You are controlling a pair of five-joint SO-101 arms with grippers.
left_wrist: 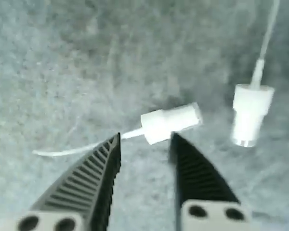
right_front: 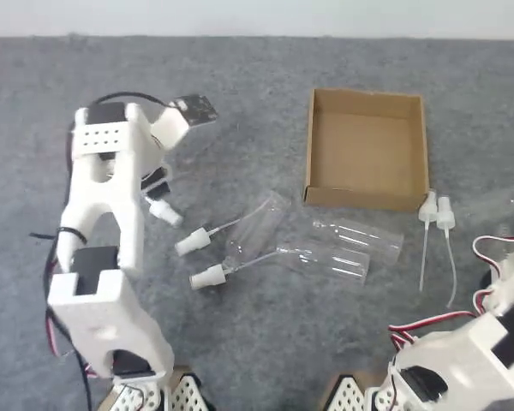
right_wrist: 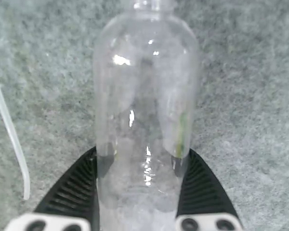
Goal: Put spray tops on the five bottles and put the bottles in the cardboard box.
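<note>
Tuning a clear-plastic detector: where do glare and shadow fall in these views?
Right wrist view: bright glints on the bottle in the right claw. High view: the lying bottles carry faint streak highlights. Left wrist view: faint soft shadow beside the spray top before the open left claw.

Wht tops, clear bottle, brn box

bottle mouth cropped (base too), spray top blurred
</note>
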